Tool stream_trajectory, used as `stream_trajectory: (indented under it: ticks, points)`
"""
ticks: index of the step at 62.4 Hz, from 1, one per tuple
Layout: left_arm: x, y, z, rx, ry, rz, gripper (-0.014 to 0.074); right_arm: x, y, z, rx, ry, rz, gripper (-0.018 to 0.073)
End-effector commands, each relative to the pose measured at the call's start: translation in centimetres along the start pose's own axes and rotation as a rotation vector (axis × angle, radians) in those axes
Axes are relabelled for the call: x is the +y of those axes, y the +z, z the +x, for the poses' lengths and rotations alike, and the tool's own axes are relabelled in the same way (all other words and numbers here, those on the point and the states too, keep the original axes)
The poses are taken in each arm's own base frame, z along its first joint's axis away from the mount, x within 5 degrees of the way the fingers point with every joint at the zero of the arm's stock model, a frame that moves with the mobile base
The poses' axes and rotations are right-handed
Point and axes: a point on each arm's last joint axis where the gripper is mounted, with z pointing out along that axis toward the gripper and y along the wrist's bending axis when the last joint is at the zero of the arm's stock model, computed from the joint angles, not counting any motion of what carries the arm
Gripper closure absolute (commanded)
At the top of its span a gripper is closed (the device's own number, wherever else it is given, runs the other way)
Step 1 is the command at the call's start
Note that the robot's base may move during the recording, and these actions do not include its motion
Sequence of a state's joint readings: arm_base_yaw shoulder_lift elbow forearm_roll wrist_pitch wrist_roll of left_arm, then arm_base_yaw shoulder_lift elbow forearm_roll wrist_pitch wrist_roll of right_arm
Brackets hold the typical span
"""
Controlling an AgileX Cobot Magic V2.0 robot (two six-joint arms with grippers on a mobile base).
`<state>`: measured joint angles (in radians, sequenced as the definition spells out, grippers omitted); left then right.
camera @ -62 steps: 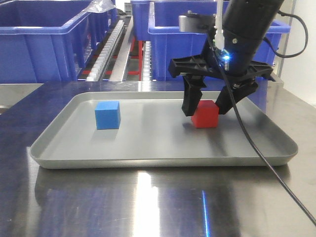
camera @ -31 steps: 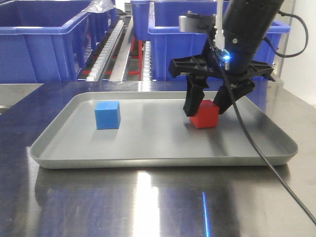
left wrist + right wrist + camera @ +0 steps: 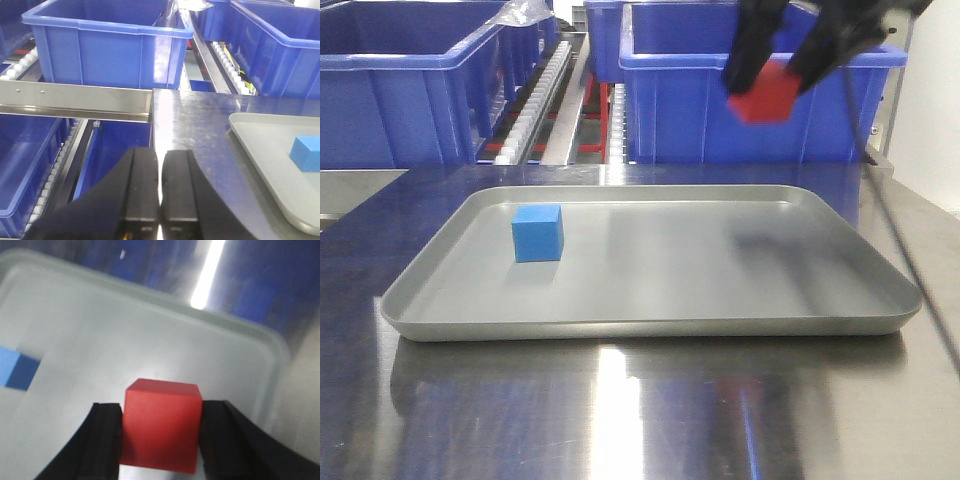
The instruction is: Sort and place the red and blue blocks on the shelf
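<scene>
Now my right pincer (image 3: 161, 440) clamps red block (image 3: 162, 420) aloft, not yet shelved; blue block (image 3: 538, 232) sits in tray (image 3: 640, 326); left pincer (image 3: 160, 185) closed, empty.

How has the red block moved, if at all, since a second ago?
Yes, upward: off the grey tray, the red block is level with the blue bin, in the right gripper.
</scene>
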<state>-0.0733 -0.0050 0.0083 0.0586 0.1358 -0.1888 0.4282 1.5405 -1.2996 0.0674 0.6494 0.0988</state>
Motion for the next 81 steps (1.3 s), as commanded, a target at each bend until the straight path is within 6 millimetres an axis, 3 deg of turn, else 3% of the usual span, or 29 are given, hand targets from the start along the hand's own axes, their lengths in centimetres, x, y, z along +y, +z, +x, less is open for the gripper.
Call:
stream_trajectory:
  ticks: [1, 18, 40, 54, 62, 70, 81]
  points:
    - [0.0, 0.0, 0.1, -0.079, 0.002, 0.017, 0.0472, -0.8, -4.3, -1.6, -0.198, 0.0, 0.01, 0.0509]
    - [0.0, 0.0, 0.1, -0.079, 0.002, 0.017, 0.0472, -4.0, -9.4, 1.6, -0.41, 0.061, 0.082, 0.0509]
    - [0.0, 0.0, 0.1, -0.079, 0.002, 0.017, 0.0472, -7.2, -14.1, 9.5, -0.544, 0.154, 0.235, 0.051]
    - [0.0, 0.0, 0.1, -0.079, 0.002, 0.017, 0.0472, -7.6, -15.4, 14.9, -0.597, 0.195, 0.315, 0.051]
    - [0.0, 0.0, 0.1, -0.079, 0.002, 0.017, 0.0472, -7.5, -15.6, 16.9, -0.619, 0.2, 0.33, 0.051]
    - [0.0, 0.0, 0.1, -0.079, 0.002, 0.017, 0.0472, -7.3, -15.4, 18.1, -0.627, 0.198, 0.33, 0.051]
    - [0.0, 0.0, 0.1, -0.079, 0.002, 0.017, 0.0472, -7.3, -15.3, 18.2, -0.625, 0.199, 0.33, 0.051]
